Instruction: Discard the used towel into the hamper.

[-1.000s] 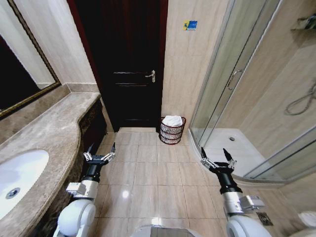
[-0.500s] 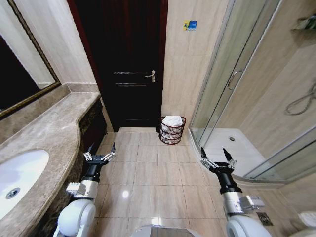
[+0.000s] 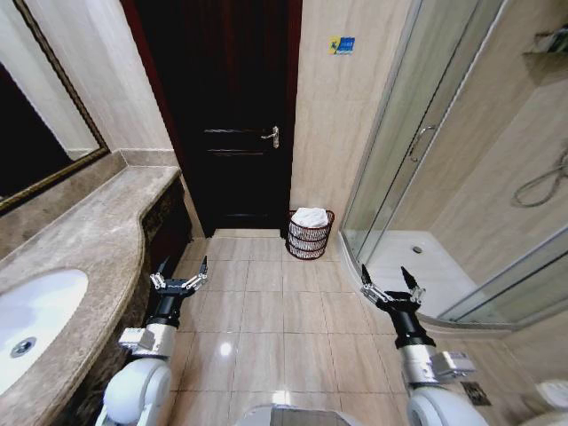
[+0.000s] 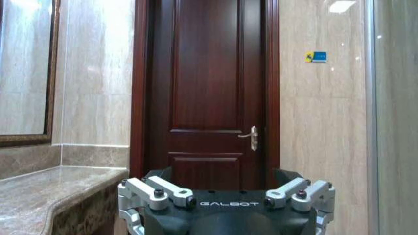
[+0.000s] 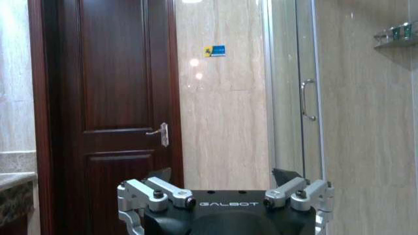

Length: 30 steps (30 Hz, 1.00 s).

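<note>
From the head, a bathroom of glossy beige floor tiles [image 3: 266,328] runs up to a dark reddish-brown wooden door [image 3: 226,106]; a mottled brown marble counter [image 3: 89,248] with a white oval sink [image 3: 31,324], cut off at the frame edge, lies at nine o'clock, and a curved glass shower enclosure [image 3: 426,169] at three o'clock; the small round reddish-brown wire-weave hamper [image 3: 309,240] stands on the floor at twelve o'clock, against the wall just beside the door, with a white folded towel [image 3: 310,216] lying in its top; the left gripper [image 3: 180,275] and right gripper [image 3: 391,286] are held level well above the tiles, well apart from the hamper, jaws splayed and holding nothing.

The left wrist camera faces the door and its silver lever handle [image 4: 250,137]; the counter's near part is cropped.

The right wrist camera shows the door, a small blue-and-yellow sticker [image 5: 215,50] on the wall, and the shower's handle [image 5: 306,100]; shelf items at the upper edge are too small to make out.
</note>
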Available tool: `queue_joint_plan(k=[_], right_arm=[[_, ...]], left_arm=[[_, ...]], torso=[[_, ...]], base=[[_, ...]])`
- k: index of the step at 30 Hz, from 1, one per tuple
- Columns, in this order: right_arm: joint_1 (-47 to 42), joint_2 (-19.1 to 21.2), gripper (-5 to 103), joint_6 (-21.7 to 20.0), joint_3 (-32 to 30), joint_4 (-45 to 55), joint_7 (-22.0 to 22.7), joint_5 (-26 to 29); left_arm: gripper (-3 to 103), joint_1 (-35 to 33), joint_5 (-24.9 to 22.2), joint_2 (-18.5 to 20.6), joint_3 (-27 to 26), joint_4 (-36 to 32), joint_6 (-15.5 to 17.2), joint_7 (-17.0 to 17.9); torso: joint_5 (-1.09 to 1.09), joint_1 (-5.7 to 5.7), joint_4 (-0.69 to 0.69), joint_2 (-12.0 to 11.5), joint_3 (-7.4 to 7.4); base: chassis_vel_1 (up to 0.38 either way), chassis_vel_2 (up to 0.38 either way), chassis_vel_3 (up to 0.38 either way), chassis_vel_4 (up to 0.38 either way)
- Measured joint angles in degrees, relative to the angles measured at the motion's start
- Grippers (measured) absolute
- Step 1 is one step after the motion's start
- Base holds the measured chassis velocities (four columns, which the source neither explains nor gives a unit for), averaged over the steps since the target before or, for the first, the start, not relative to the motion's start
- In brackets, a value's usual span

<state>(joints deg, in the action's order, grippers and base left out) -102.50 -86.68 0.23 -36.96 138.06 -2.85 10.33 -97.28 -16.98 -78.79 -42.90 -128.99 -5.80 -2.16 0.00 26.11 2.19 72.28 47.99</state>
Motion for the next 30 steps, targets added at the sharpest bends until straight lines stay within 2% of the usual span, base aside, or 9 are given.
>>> queue_joint_plan(k=[30], right_arm=[[0.0, 0.0, 100, 0.0, 0.0, 0.0, 0.0, 0.0]], left_arm=[[100, 0.0, 0.0, 0.0, 0.0, 0.0, 0.0, 0.0]], torso=[[0.0, 0.0, 0.0, 0.0, 0.0]], base=[[0.0, 0.0, 0.0, 0.0]])
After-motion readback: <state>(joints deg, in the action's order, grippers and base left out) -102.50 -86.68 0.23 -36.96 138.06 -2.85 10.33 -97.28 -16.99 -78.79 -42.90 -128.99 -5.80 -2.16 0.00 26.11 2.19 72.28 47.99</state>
